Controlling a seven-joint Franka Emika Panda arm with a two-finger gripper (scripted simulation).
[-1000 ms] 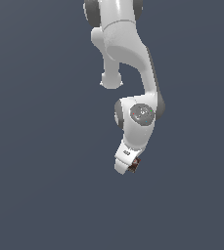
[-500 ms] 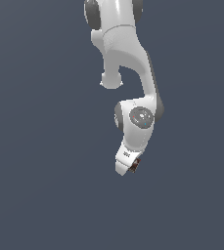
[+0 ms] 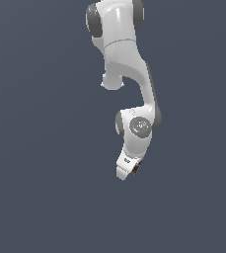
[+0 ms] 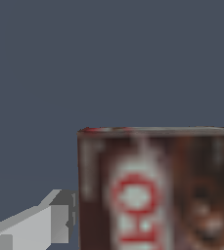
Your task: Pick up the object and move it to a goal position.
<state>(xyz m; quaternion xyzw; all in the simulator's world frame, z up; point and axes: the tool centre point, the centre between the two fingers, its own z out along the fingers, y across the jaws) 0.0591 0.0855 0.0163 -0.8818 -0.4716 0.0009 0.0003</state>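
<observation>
Exterior view, Panda arm (image 3: 129, 74) folded downward, gripper (image 3: 132, 170) lowest, open around dark-brown box (image 4: 157, 190), one finger (image 4: 59, 215) just short of its side.

In the wrist view the box (image 4: 157, 190) fills the lower corner, cut off by two picture edges, and its red lettering is too blurred to read. Only one finger (image 4: 40, 224) shows, just short of the box's side and clipped by the frame; the other is out of sight. In the exterior view the hand (image 3: 129, 167) hides most of the box, leaving a dark sliver, and its jaws cannot be made out.
</observation>
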